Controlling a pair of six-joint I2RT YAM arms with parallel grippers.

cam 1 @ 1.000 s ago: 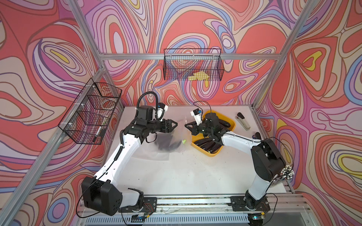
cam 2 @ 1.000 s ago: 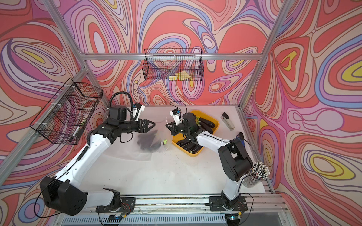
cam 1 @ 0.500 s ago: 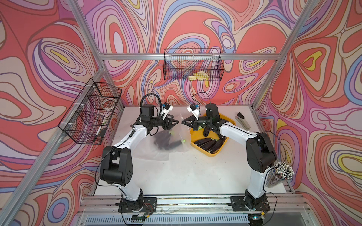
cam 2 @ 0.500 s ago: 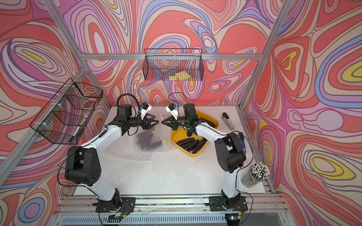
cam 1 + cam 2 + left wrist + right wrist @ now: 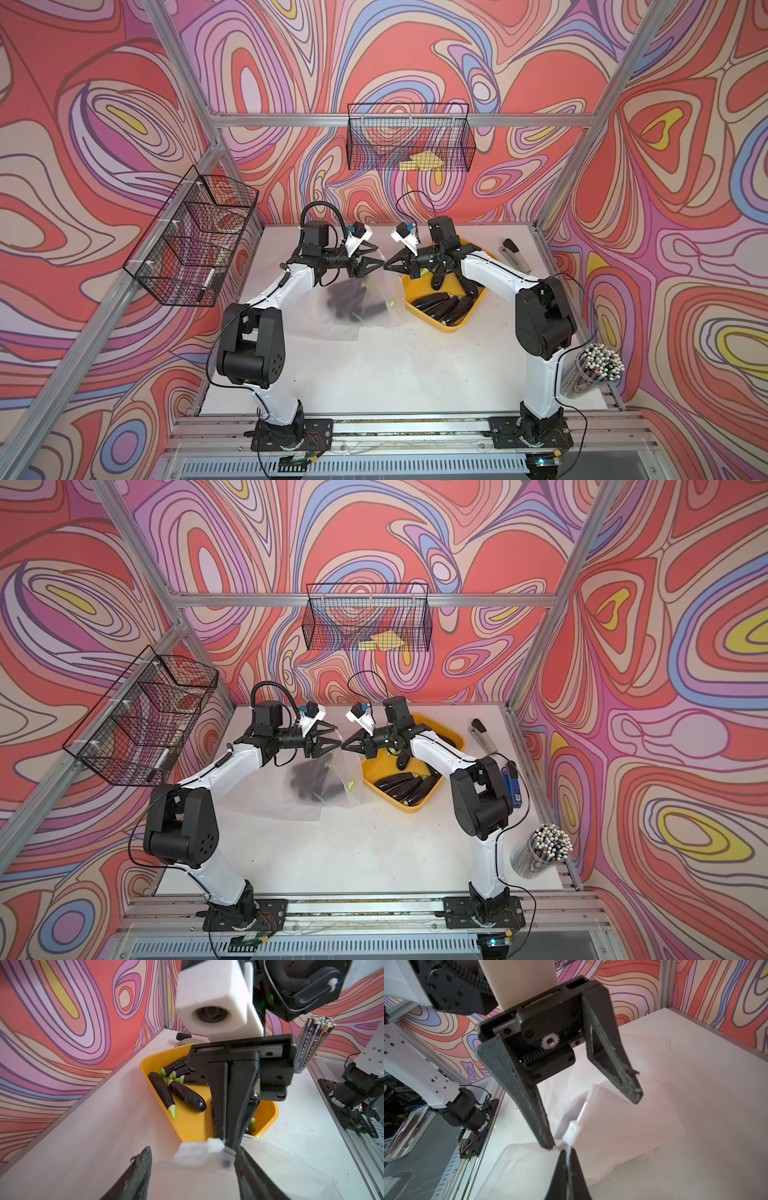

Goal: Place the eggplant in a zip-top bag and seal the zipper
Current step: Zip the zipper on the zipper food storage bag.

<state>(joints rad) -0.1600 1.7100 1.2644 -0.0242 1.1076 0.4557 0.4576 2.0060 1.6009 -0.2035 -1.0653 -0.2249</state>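
Plastic bag (image 5: 365,309) holds eggplant (image 5: 349,299) | step, we judge: sealing | right end effector (image 5: 387,267) pinches bag rim; left end effector (image 5: 380,255) spread near slider (image 5: 214,1145) | next: we grip slider, pull along zipper

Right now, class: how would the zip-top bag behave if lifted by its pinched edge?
Likely floppy: the zip-top bag sags below the right gripper pinching it. Probably bottom-heavy: eggplant sits low inside. Smooth film may slip.

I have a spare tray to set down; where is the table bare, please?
Bare: the near half of the table, between the arm bases. Crowded: the far middle, with zip-top bag, yellow tray, left gripper and right gripper.
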